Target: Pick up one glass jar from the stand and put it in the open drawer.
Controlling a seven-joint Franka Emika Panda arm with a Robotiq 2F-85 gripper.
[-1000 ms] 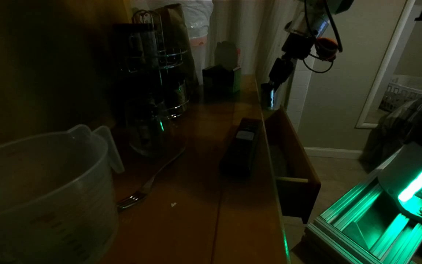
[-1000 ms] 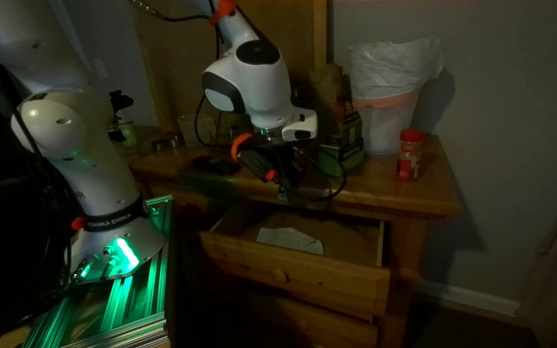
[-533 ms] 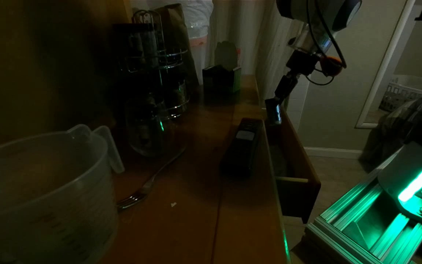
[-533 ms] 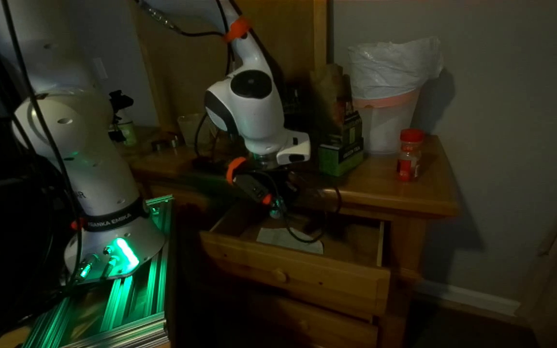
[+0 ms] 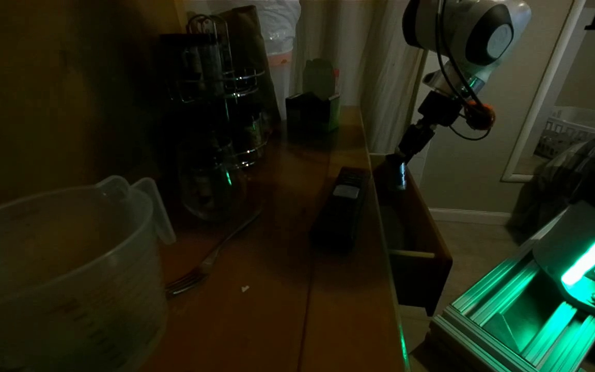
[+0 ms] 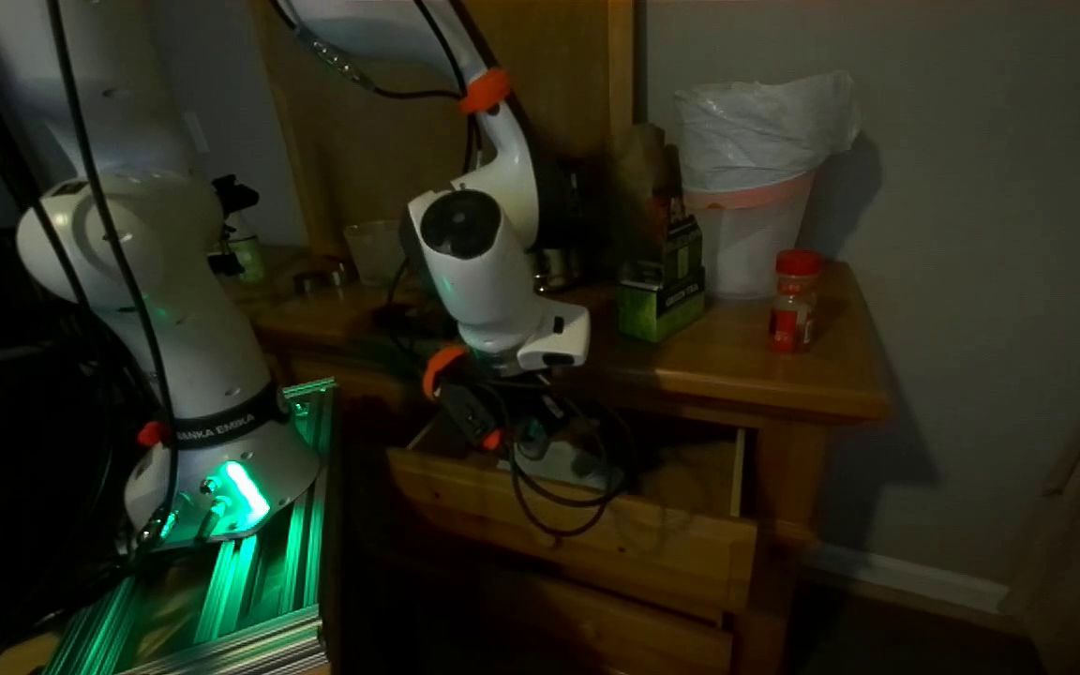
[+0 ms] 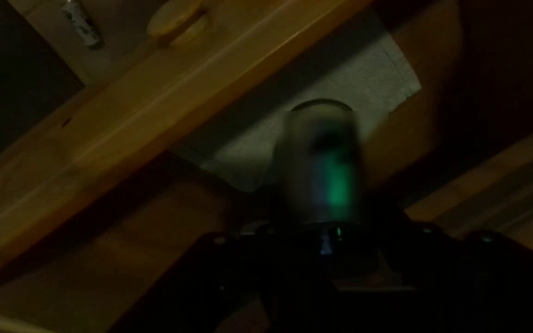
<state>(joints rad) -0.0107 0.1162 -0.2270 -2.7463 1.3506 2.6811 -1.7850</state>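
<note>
Black two-finger gripper [image 5: 404, 154] clamped on dark-topped cylindrical glass jar [image 7: 320, 182]. Jar over open shallow brown wooden drawer [image 6: 662, 560], long axis near upright, slightly tilted, base pointing down at drawer floor; contact unclear.

Jar [image 7: 322, 171] blurred (wrist view); jug [image 5: 80, 302] cropped in exterior view.
</note>
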